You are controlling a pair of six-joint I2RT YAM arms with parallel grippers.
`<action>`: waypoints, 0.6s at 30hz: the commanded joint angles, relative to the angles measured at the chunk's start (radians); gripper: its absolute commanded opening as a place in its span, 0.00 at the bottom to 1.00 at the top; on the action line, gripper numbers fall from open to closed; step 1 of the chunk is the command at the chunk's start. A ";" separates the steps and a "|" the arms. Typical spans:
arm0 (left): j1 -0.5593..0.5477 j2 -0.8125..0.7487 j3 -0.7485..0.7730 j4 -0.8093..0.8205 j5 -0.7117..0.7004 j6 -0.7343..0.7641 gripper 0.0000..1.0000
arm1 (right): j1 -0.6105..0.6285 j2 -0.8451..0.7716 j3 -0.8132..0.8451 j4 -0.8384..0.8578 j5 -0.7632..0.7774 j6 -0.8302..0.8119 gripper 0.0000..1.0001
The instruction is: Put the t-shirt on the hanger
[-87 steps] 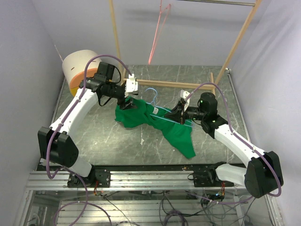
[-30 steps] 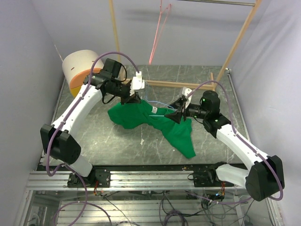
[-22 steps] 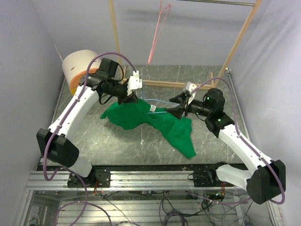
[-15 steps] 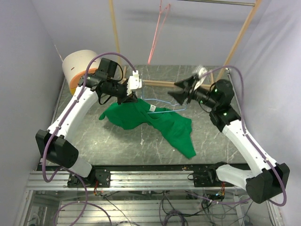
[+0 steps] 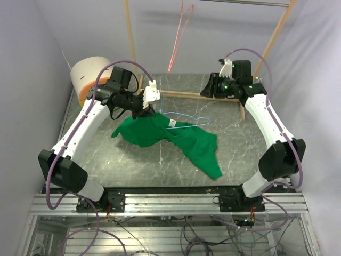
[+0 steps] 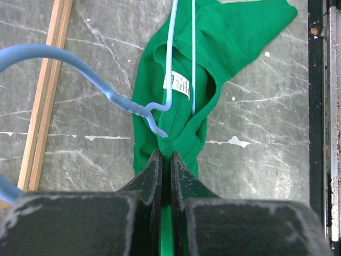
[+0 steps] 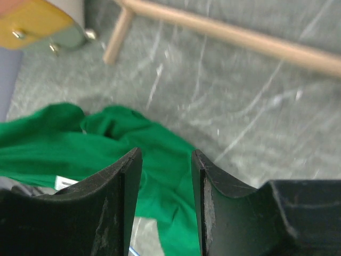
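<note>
The left gripper (image 5: 145, 108) pinches the neck edge of the green t-shirt (image 5: 184, 144), jaws pressed together on a fold of cloth close to the white label (image 6: 180, 84). The shirt hangs from the gripper over the middle of the dark marbled table (image 5: 106, 154), one end trailing toward the near right. The light blue hanger (image 6: 122, 102) is held up at its neck. The hook curls out to one side of the pinched fold, and the wires run across the neck opening. One wire reaches right up to the fingertips, and it cannot be told whether it is caught with the cloth. From above, one arm of the hanger shows bare past the shirt's far edge.

The right gripper (image 7: 166, 159) hangs at the far right, well apart from the shirt, jaws spread with nothing between them. It is above the wooden base rail (image 5: 184, 95) of a clothes rack. That rail lies on the table just beyond the hanger, and slanting wooden uprights (image 5: 129, 42) rise from it on both sides. A pink-red wire hanger (image 5: 176, 45) dangles high over the far edge. A cream and orange drum (image 5: 85, 74) fills the far left corner, close behind the left arm.
</note>
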 commanded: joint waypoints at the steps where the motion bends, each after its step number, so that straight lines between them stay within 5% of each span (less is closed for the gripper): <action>1: 0.006 -0.035 0.004 0.024 0.007 -0.012 0.07 | 0.001 0.039 0.027 -0.260 -0.043 -0.001 0.42; 9: 0.004 -0.035 0.012 -0.033 0.035 0.033 0.07 | 0.027 0.123 -0.004 -0.337 -0.223 -0.040 0.41; 18: -0.003 -0.041 0.012 -0.072 0.069 0.070 0.07 | 0.120 0.222 0.008 -0.420 -0.189 -0.094 0.40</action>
